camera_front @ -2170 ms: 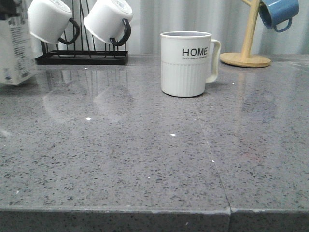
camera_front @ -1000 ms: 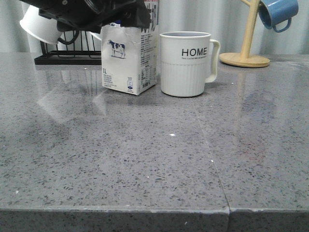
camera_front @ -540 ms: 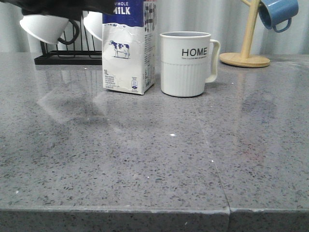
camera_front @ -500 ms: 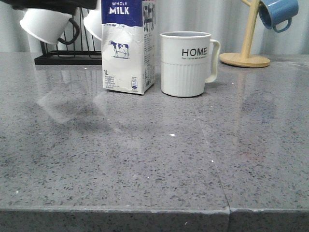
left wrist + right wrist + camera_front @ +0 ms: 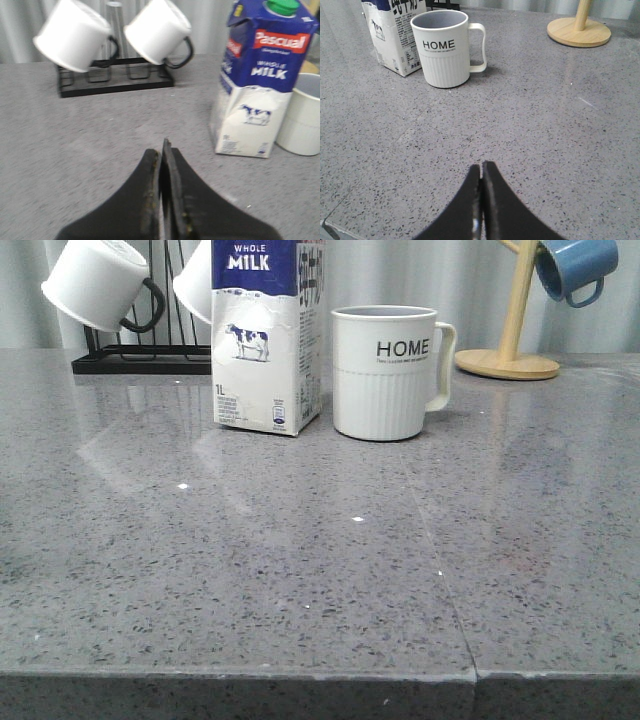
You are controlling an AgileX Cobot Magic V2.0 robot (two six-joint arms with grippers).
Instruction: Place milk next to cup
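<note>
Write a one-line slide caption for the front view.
Milk carton stands upright beside the HOME cup on the grey table.

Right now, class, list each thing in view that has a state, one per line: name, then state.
milk: upright on the counter beside the cup, green cap on, released.
cup: upright, looks empty, handle away from the milk.
white mugs: two hung on the black rack.
blue mug: hanging from the wooden stand.
left end effector: shut, empty.
right end effector: shut, empty.

Even, bright light; glossy countertop [image 5: 300, 570] shows reflections; left wrist view blurred.
</note>
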